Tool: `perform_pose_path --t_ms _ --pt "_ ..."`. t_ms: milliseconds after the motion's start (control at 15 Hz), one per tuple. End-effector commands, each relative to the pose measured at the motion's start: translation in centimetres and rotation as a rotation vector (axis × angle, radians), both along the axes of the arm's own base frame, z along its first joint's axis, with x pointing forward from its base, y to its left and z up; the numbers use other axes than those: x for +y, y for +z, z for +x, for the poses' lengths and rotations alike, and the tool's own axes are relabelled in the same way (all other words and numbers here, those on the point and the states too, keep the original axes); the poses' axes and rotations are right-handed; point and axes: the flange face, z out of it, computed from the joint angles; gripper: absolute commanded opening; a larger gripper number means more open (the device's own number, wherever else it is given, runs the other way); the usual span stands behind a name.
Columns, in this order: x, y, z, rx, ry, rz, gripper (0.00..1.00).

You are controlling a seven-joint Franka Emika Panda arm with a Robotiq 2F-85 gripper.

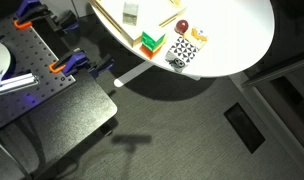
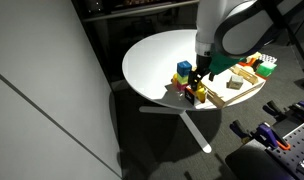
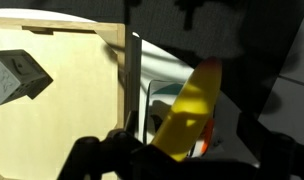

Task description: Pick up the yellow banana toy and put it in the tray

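The yellow banana toy [image 3: 192, 105] fills the middle of the wrist view and lies between my gripper's [image 3: 190, 138] dark fingers. The fingers stand apart on either side of it, with a gap on its right where an orange toy shows. The banana also shows in one exterior view, across the tray from the black-and-white patterned block [image 1: 180, 52]. My gripper [image 2: 200, 77] hangs low over the banana. The tray, with its light-wood rim [image 3: 132, 90] and pale floor, lies just beside the banana [image 2: 237, 98] [image 1: 112, 20]. The arm does not show in one of the exterior views.
A blue and yellow block stack [image 2: 182, 73] stands close to the banana, and a green and orange block [image 1: 152, 42] across the tray from it. A grey block [image 3: 17, 75] lies in the tray. The round white table's edge [image 2: 142, 85] is near.
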Motion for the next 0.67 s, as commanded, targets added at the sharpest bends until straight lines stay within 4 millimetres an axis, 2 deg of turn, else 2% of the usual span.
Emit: perform_pose_path --t_ms 0,533,600 --pt "-0.6 0.0 1.4 0.001 -0.023 -0.012 1.0" --pt "-0.8 -2.0 1.4 0.026 -0.033 -0.018 1.0" --pt "-0.8 -2.3 1.4 0.031 -0.033 -0.02 0.76"
